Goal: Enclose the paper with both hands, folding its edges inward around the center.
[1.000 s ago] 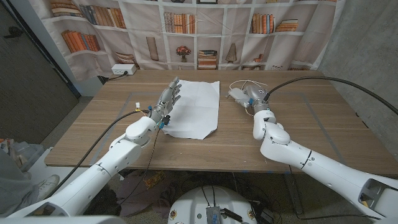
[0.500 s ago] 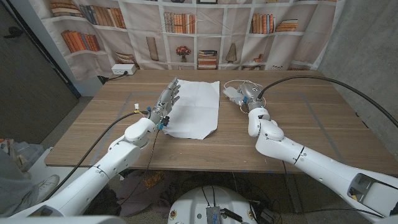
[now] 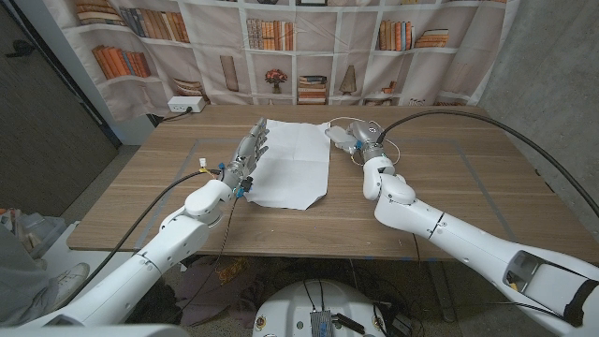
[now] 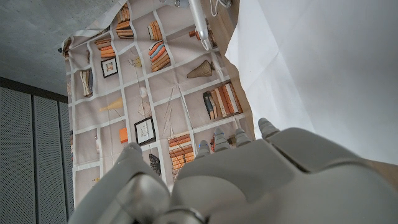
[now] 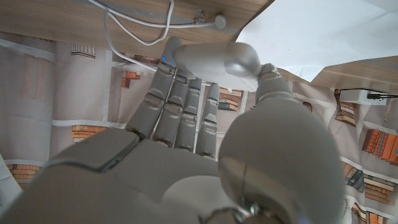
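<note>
White paper (image 3: 294,165) lies flat and unfolded on the wooden table (image 3: 449,201), at mid-width toward the far edge, its near corner pointing at the robot's side. The left robot hand (image 3: 246,154) stands at the paper's left edge, fingers extended and apart, holding nothing; the left wrist view shows its fingertips (image 4: 266,128) at the sheet's margin. The right robot hand (image 3: 348,136) sits at the paper's far right corner, fingers curled around a small white object. A white power strip (image 3: 183,105) rests at the table's far left corner.
</note>
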